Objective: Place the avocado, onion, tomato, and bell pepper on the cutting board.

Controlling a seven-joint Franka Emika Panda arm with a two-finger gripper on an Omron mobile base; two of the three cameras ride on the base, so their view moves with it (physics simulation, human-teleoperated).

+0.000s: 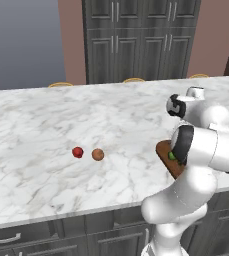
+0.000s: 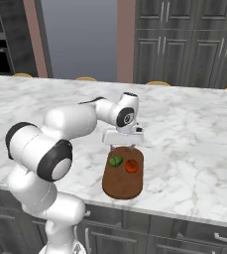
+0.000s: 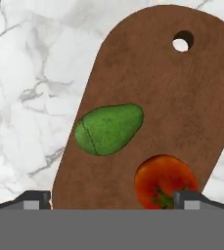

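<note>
The dark reddish-brown cutting board (image 2: 123, 186) (image 3: 182, 97) (image 1: 165, 151) lies near the counter's front edge. On it rest the green avocado (image 2: 116, 161) (image 3: 108, 129) (image 1: 172, 155) and, beside it, an orange-red tomato (image 2: 132, 166) (image 3: 165, 180) with a green stem. My gripper (image 2: 123, 145) (image 3: 112, 199) hangs open well above the avocado and tomato, nothing between its fingers. Far to the left on the marble, the tan onion (image 1: 98, 154) sits next to a crimson ball, the bell pepper (image 1: 77, 152); the two are slightly apart.
The white marble counter (image 1: 46, 120) stretches wide to the left and behind the board. Dark cabinets (image 1: 136, 40) stand beyond it, with chair backs (image 1: 60, 84) along its far edge. My own arm hides part of the board in the left base view.
</note>
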